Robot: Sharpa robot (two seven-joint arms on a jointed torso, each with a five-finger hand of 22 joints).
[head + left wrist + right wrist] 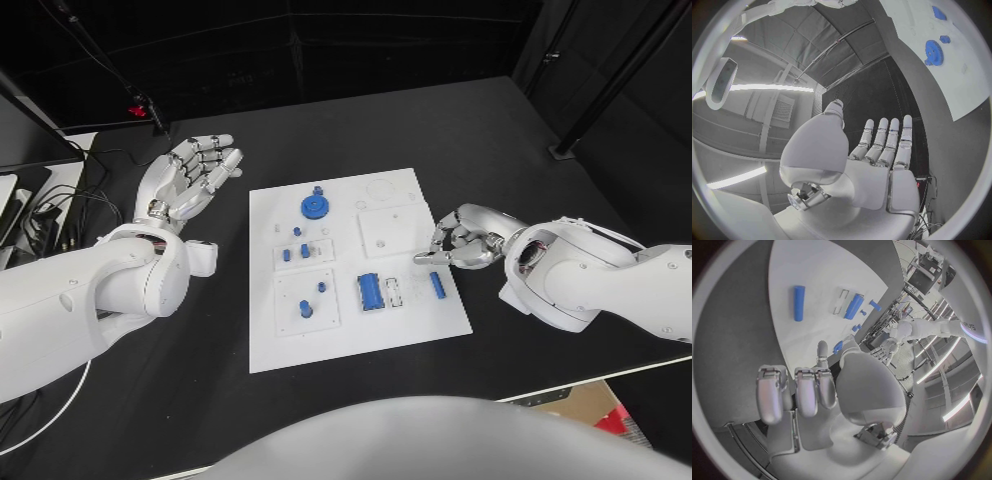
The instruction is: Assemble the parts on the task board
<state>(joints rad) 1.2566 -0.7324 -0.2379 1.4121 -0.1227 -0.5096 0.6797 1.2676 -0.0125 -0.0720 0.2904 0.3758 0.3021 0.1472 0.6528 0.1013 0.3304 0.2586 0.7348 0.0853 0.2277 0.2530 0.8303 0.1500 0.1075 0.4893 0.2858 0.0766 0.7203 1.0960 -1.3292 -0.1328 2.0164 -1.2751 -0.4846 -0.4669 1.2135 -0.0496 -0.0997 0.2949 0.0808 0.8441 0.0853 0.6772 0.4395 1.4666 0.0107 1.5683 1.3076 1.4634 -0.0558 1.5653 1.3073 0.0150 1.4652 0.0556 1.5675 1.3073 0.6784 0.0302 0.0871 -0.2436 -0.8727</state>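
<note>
left hand (188, 178): flat and spread over the black table (476, 130), left of the board, holding nothing
right hand (462, 240): fingers curled in, nothing in them, at the board's right edge
board (411, 330): white, mid-table
gear (316, 207): blue, near its far end
rod (437, 285): just below the right hand
</note>
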